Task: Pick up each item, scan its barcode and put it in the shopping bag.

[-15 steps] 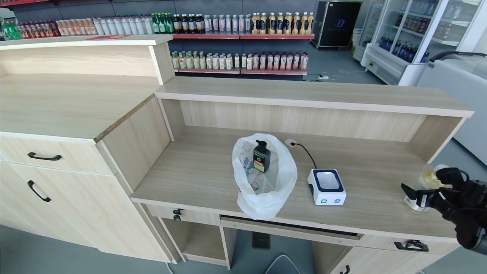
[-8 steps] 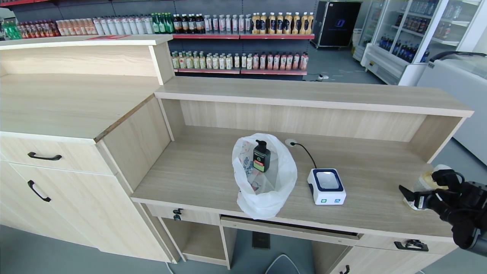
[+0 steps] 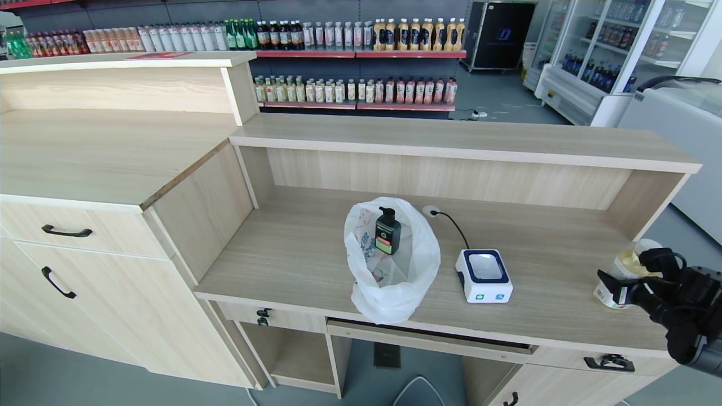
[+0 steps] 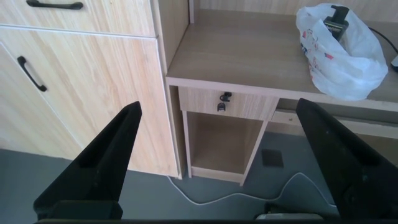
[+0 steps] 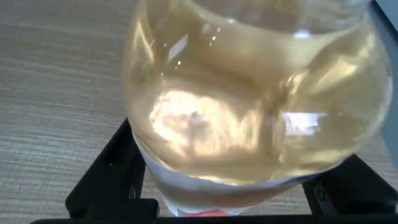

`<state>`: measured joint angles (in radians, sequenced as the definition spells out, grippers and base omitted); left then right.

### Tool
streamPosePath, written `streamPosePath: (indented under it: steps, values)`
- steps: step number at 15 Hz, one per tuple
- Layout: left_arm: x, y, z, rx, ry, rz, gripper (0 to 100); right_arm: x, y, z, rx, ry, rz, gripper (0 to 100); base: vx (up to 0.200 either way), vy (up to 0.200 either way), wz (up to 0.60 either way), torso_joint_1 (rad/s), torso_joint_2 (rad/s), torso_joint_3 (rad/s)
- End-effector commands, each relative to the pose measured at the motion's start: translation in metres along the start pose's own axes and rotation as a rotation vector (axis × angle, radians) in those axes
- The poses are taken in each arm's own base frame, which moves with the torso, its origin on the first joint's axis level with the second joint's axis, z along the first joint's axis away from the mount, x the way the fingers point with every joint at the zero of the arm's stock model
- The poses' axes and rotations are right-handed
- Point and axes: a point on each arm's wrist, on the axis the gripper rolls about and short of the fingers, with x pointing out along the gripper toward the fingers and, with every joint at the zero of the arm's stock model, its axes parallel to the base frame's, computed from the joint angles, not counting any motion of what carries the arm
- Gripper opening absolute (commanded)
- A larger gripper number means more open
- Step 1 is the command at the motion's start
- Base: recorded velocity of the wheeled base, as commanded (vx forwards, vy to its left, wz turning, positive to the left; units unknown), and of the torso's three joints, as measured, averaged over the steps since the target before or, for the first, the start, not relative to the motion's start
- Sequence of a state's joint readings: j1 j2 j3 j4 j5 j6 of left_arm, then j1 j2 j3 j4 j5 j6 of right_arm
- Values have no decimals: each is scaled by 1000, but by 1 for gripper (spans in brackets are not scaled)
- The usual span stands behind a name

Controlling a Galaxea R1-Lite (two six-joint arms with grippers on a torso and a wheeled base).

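Right gripper [image 3: 629,272] is clamping a bottle [image 3: 625,263] at the counter's [image 3: 553,307] right end.
The scanner [image 3: 484,276] is sitting between it and the bag [image 3: 395,296], which is slumping at the front edge around a pump bottle [image 3: 388,232]; left gripper [image 4: 217,106] is hanging wide apart, low off the front left corner.

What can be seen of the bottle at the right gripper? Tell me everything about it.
The bottle looks like clear plastic, rounded and filled with pale yellow liquid, with a white top and a white label band near its base. It leans slightly at the right end of the desk, close to the front edge. The right gripper clamps its lower part, with black fingers on both sides. Whether its base touches the desk cannot be told.
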<state>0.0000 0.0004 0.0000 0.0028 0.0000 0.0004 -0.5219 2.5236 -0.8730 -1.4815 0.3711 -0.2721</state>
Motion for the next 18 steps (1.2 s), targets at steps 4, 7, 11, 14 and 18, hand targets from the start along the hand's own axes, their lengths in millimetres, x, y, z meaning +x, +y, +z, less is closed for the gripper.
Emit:
streamPosePath:
  steps: [4, 7, 11, 14, 18]
  values:
    - [0, 0, 0, 0, -2, 0, 100, 2, 1, -3, -61, 3, 3, 0, 0, 0, 0, 0, 0, 0]
    - [0, 0, 0, 0, 0, 0, 100, -1, -3, 13, -41, 8, 17, 0, 0, 0, 0, 0, 0, 0]
    - [0, 0, 0, 0, 0, 0, 100, -33, -4, 119, 316, 106, 112, 0, 0, 0, 0, 0, 0, 0]
    - [0, 0, 0, 0, -2, 0, 100, -92, 4, 221, 438, 154, 448, 0, 0, 0, 0, 0, 0, 0]
    - [0, 0, 0, 0, 0, 0, 100, -156, 53, 269, 404, 62, 828, 0, 0, 0, 0, 0, 0, 0]
